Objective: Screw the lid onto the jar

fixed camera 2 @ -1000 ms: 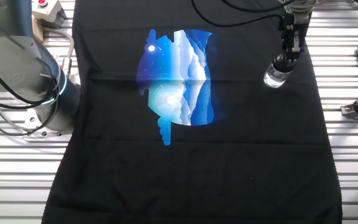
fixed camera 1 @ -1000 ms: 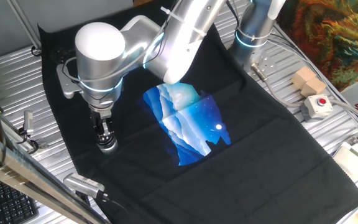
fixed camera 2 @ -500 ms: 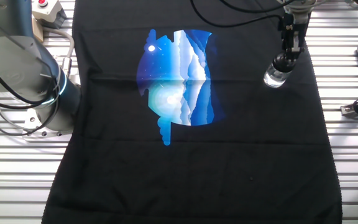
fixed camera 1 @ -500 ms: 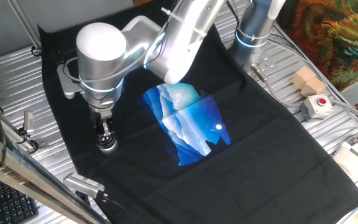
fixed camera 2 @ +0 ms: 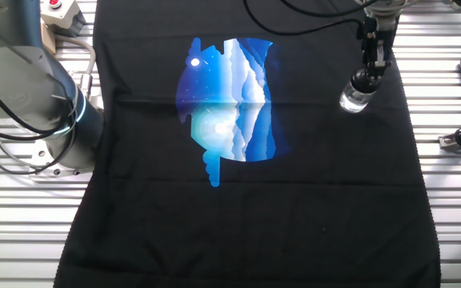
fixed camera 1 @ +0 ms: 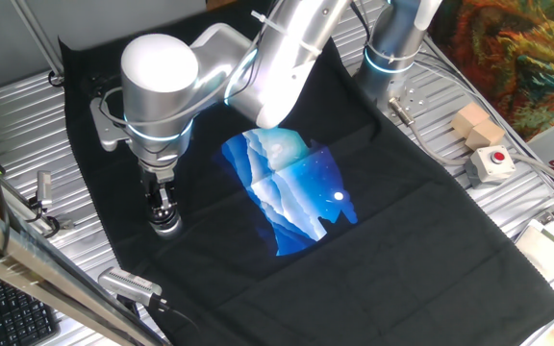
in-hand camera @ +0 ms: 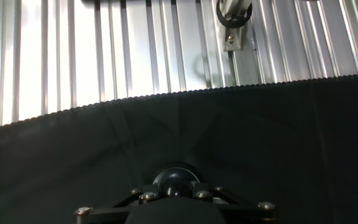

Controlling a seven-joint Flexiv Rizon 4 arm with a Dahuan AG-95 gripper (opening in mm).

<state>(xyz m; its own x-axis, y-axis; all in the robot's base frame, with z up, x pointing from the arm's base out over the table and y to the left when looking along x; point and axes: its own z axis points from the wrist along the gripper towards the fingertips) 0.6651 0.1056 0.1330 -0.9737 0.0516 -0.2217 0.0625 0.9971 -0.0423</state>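
The jar [fixed camera 2: 353, 100] stands upright on the black cloth [fixed camera 2: 294, 216], axis vertical, near the cloth's edge. The gripper [fixed camera 2: 364, 78] points down at a slight tilt, its jaws clenched on the lid [in-hand camera: 176, 181] atop the jar.

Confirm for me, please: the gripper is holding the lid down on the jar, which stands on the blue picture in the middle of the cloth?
Not quite. The gripper is at the lid on the jar, but the jar stands on plain black cloth near its edge, well away from the blue picture. The other fixed view shows this.
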